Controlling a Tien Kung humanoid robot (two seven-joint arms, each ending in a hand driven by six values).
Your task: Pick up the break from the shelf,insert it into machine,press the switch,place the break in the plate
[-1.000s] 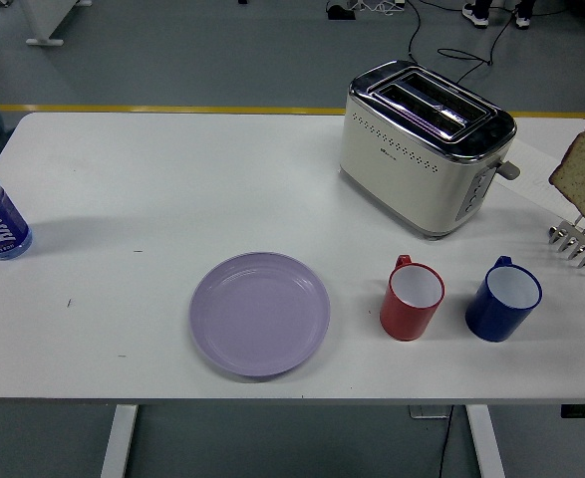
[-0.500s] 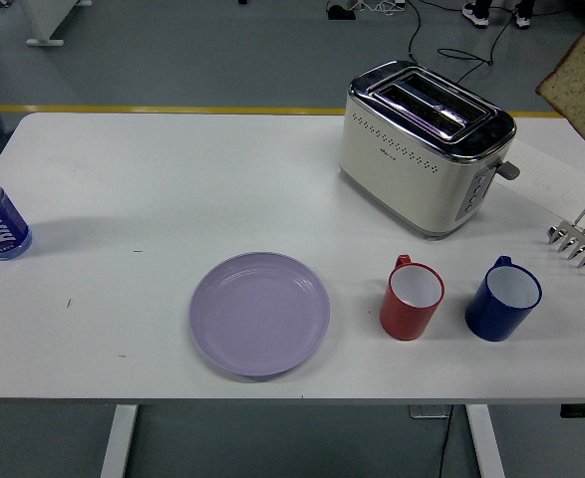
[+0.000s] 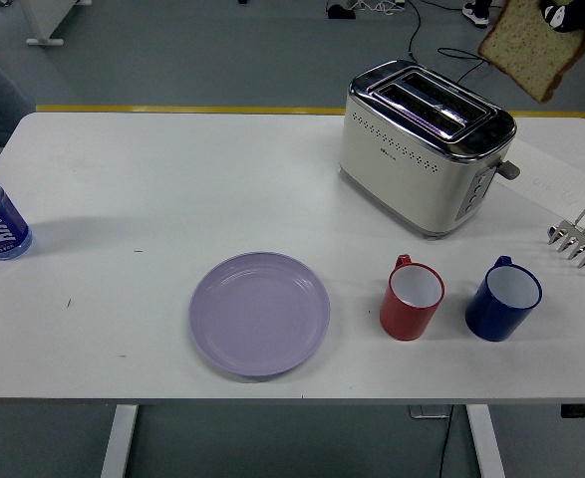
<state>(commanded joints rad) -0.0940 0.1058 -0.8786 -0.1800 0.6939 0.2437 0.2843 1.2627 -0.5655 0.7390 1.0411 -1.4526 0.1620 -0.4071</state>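
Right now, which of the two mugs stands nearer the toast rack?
The blue mug: it stands right of the red mug, closer to the metal toast rack at the table's right edge.

Only a small part of the right robot hand [image 3: 571,14] can be seen, at the top right corner. It is black, with small white patches on it. Its shape is rounded and lumpy. The rest of the arm is cut off by the edge.
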